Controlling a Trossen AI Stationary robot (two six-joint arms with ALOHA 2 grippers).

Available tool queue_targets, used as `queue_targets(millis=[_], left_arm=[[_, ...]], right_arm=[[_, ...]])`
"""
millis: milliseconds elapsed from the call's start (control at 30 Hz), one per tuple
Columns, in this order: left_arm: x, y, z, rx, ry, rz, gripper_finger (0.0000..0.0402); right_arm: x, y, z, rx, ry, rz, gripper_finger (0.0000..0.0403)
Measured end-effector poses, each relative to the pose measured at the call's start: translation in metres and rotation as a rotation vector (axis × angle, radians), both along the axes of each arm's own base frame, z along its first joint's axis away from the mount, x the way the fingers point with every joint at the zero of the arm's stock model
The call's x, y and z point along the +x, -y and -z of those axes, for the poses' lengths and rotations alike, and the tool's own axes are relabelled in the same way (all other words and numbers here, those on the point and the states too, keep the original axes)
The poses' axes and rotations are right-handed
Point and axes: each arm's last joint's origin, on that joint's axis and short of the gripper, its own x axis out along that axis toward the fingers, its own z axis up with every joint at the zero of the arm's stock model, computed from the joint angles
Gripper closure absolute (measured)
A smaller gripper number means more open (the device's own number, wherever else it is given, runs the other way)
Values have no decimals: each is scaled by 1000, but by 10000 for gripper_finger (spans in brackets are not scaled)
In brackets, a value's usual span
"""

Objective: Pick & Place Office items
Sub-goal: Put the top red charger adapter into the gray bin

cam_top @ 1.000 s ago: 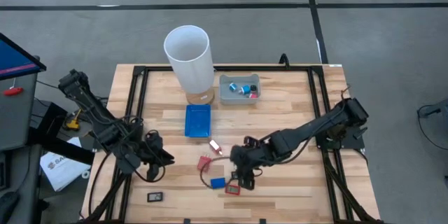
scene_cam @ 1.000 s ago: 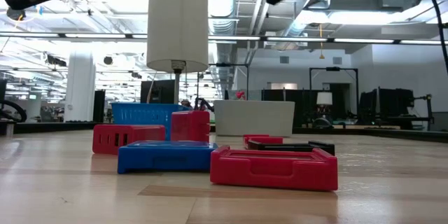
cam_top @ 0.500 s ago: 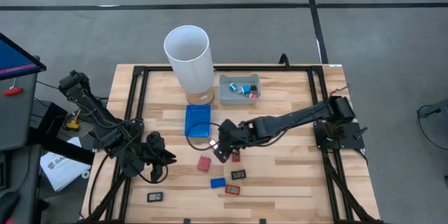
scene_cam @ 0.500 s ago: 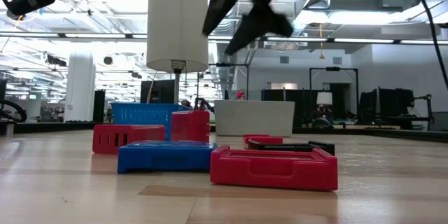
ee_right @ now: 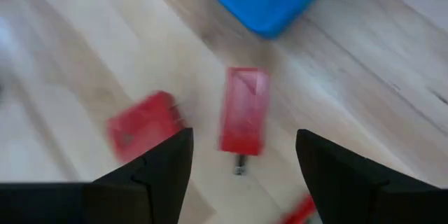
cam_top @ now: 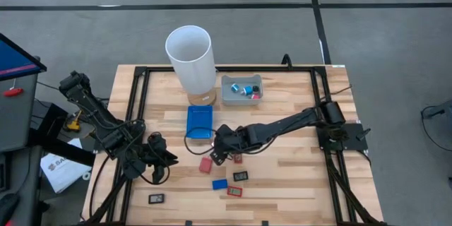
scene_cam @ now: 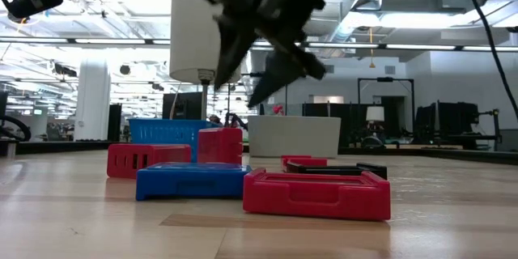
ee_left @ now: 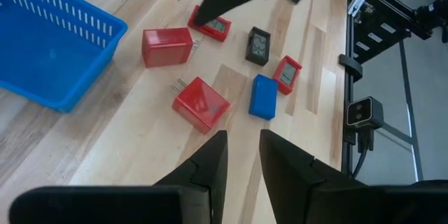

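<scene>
The office items lie loose on the wood. A red plug block (ee_right: 245, 112) is right under my open right gripper (ee_right: 243, 140) (cam_top: 220, 147), with a finger on either side above it and no touch. A second red block (cam_top: 205, 164) (ee_right: 143, 127) lies beside it. Toward the near edge are a blue piece (cam_top: 219, 183), a red frame (cam_top: 234, 191), a black piece (cam_top: 241, 176) and a small red piece (cam_top: 238, 158). A lone black piece (cam_top: 157, 199) lies near the left front. My left gripper (cam_top: 164, 161) (ee_left: 243, 147) waits at the table's left, its fingers a narrow gap apart.
The flat blue tray (cam_top: 200, 121) sits just beyond my right gripper. The tall white cylinder (cam_top: 191, 56) stands behind it. A grey bin (cam_top: 241, 88) at the far middle holds several small pieces. Bare wood lies at the table's right half.
My right gripper has travelled from the cluster near the front middle toward the far left and now hangs beside the blue tray. As it left, the black piece and the small red piece it had covered came into view. The items have stayed in place.
</scene>
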Motion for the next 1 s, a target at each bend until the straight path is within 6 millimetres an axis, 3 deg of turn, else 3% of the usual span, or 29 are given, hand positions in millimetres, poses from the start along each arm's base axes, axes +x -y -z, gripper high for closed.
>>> queue_targets(millis=[133,300,500,633,1000], left_arm=[[0,0,0,-5,2,-2,321],[0,0,0,-11,-7,8,321],[-2,-1,-2,-17,0,11,321],[-3,-3,-3,-16,-1,11,321],[-3,-3,-4,-12,4,17,321]], right_arm=[[6,5,16,11,-15,27,158],[19,2,16,42,45,19,158],[21,2,25,38,21,27,158],[21,3,43,51,-34,22,158],[23,11,47,50,-44,29,171]])
